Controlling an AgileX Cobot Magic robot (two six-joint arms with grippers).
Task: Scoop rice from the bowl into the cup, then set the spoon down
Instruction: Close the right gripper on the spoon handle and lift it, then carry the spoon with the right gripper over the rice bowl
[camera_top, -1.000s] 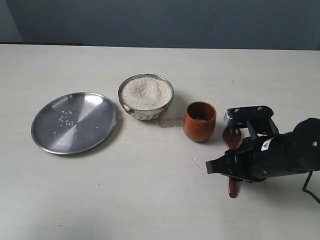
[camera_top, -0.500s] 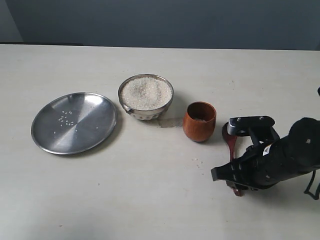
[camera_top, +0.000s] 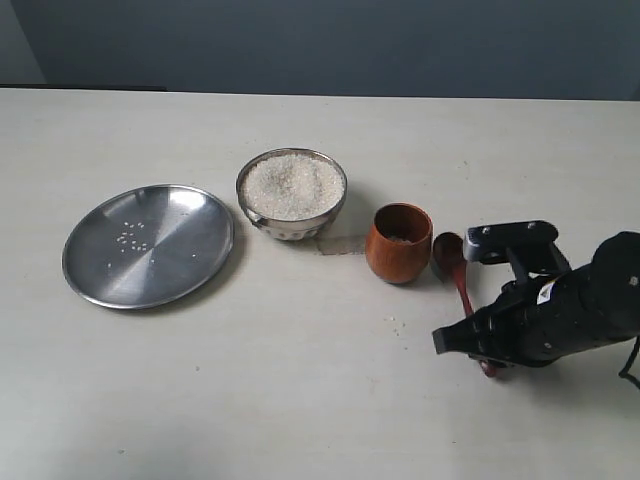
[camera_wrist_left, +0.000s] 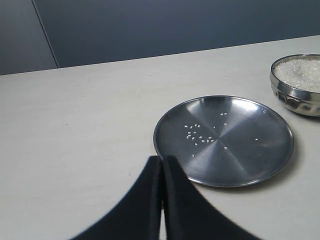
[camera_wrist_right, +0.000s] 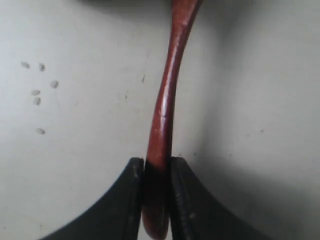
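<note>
step: looks like we're at the pickup, right claw (camera_wrist_right: 156, 172) has its jaws pinched on the spoon (camera_top: 459, 283) handle near the tail end, spoon lying on the surface (camera_top: 300, 400) just right of the cup (camera_top: 399, 242)
spoon head: pointing away from us, sitting right beside the cup
rice (camera_top: 293, 185): heaped in the bowl (camera_top: 291, 194), left and a bit behind the cup
cup contents: maybe a little rice in there, can't really tell
next move: our guess is lift the spoon clear, then swing left past the cup to the bowl without clipping the cup
left claw (camera_wrist_left: 161, 172): jaws closed on nothing, hovering near the plate (camera_top: 148, 244)
hard to see: in the outside view the right arm covers the grip and the handle's end, and the wrist view cuts off the spoon head
stray bits: a few loose grains on the plate and on the surface by the spoon
</note>
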